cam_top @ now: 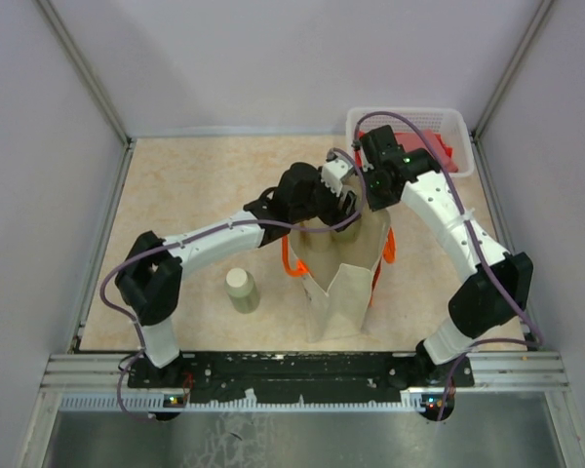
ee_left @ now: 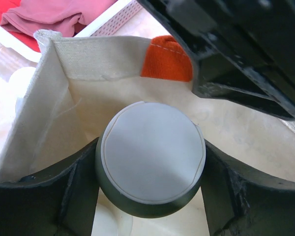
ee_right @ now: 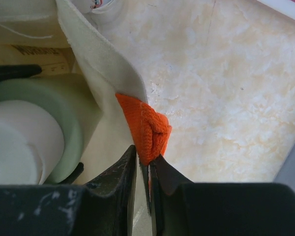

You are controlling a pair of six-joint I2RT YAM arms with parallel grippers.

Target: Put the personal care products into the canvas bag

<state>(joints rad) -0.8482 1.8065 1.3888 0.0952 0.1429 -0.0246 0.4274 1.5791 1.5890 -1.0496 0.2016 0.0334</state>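
Note:
The beige canvas bag [cam_top: 343, 278] with orange handles stands upright at the table's middle. My left gripper [cam_top: 341, 209] is over its open mouth, shut on a sage-green bottle [ee_left: 150, 157], seen end-on in the left wrist view [ee_left: 150, 169] above the bag's inside. The same bottle [ee_right: 49, 132], with its white cap, shows in the right wrist view. My right gripper [cam_top: 363, 192] is shut on the bag's rim at an orange strap [ee_right: 148, 130], jaws pinched together [ee_right: 147, 164]. Another pale bottle [cam_top: 242, 290] stands on the table left of the bag. A pale round shape [ee_left: 108, 221] lies inside the bag.
A white lattice basket [cam_top: 448, 122] holding a red cloth [cam_top: 439, 146] stands at the back right, just behind the right arm. The red cloth [ee_left: 54, 14] also shows in the left wrist view. Walls close in the table on three sides.

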